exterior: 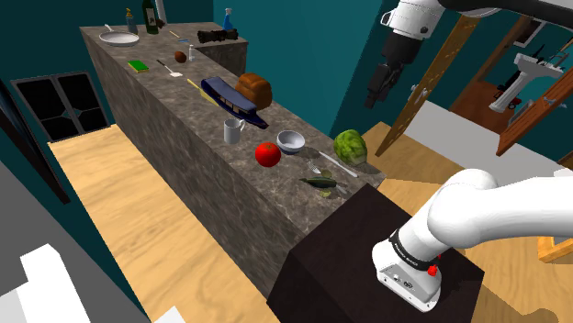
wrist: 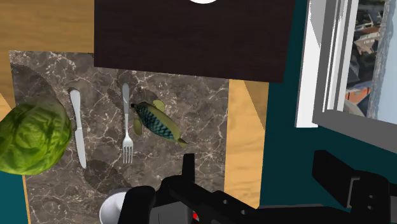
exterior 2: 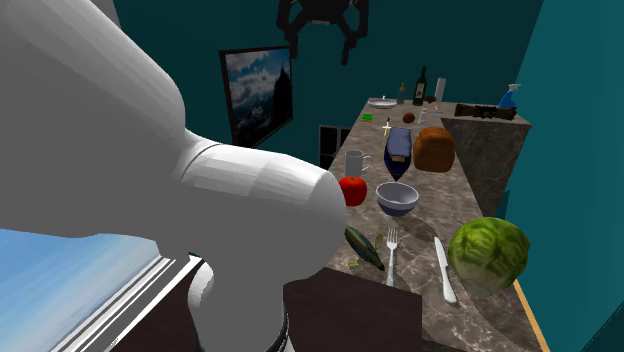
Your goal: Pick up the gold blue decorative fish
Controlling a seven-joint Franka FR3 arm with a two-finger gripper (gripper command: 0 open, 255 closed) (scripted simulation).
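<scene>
Shoulder view first, Ben: where does the all-black two-finger pincer hang?

High in the air, Ana. The gold-and-blue decorative fish lies well below it on the grey-brown marbled stone counter, at the end nearest the dark boxy stand. Nothing joins the two.

Can you read the fingers there?

Not well. In the second exterior view the pincer is spread, with its fingers parted and nothing between them. The fish is far beneath it, just beside a silver metal fork. A silver table knife and a round leafy green cabbage lie farther off.

And the wrist view?

The pincer shows spread again and empty. The fish sits ahead of the fingers, out beyond one of them and not in line with the gap. Its head is just beside the fork. The knife and cabbage lie farther out on that same side.

So how far along is it?

Barely begun, I'd judge. No part of the pick is done, and the fish lies flat on the counter, untouched. The pincer has yet to come over the fish, centre its gap on the narrow body, descend, close and lift. With the fork so close, a finger could nudge it.
</scene>
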